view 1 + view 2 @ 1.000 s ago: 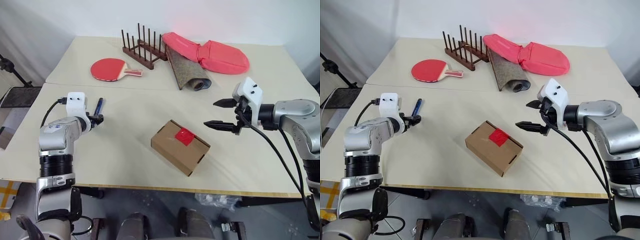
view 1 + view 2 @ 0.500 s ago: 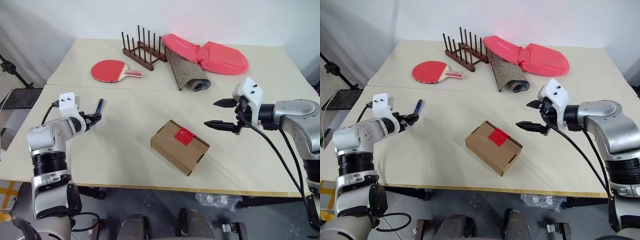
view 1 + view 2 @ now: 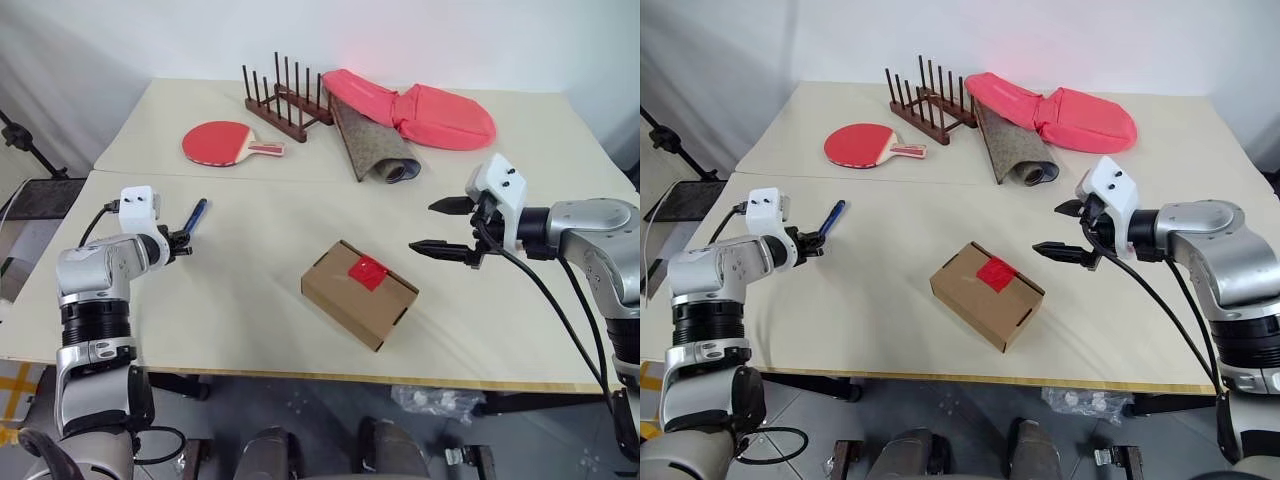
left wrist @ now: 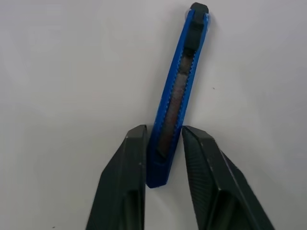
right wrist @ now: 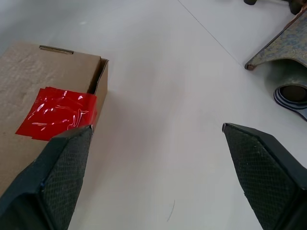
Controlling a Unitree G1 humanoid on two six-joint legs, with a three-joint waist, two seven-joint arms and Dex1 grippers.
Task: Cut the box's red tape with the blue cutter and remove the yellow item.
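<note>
The brown cardboard box [image 3: 350, 298] lies closed in the middle of the near table, with the red tape [image 3: 368, 270] stuck over its flap edge. The blue cutter [image 3: 196, 214] lies at the left, pointing away from me. My left gripper [image 4: 163, 130] is shut on the cutter's near end, one finger pressed on each side. To the right of the box, my right gripper [image 3: 420, 227] hovers open and points toward it, with the red tape [image 5: 57, 112] showing past one finger. The yellow item is partly visible at the lower left, below the table edge.
On the far table lie a red paddle [image 3: 222, 139], a wooden peg rack [image 3: 285, 95], a rolled mat [image 3: 375, 140] and a pink cloth [image 3: 430, 112]. A seam runs between the two tables.
My left gripper's fingers have closed from wide open onto the cutter's near end, and the cutter now lies more slanted. The right gripper and the box have not moved.
</note>
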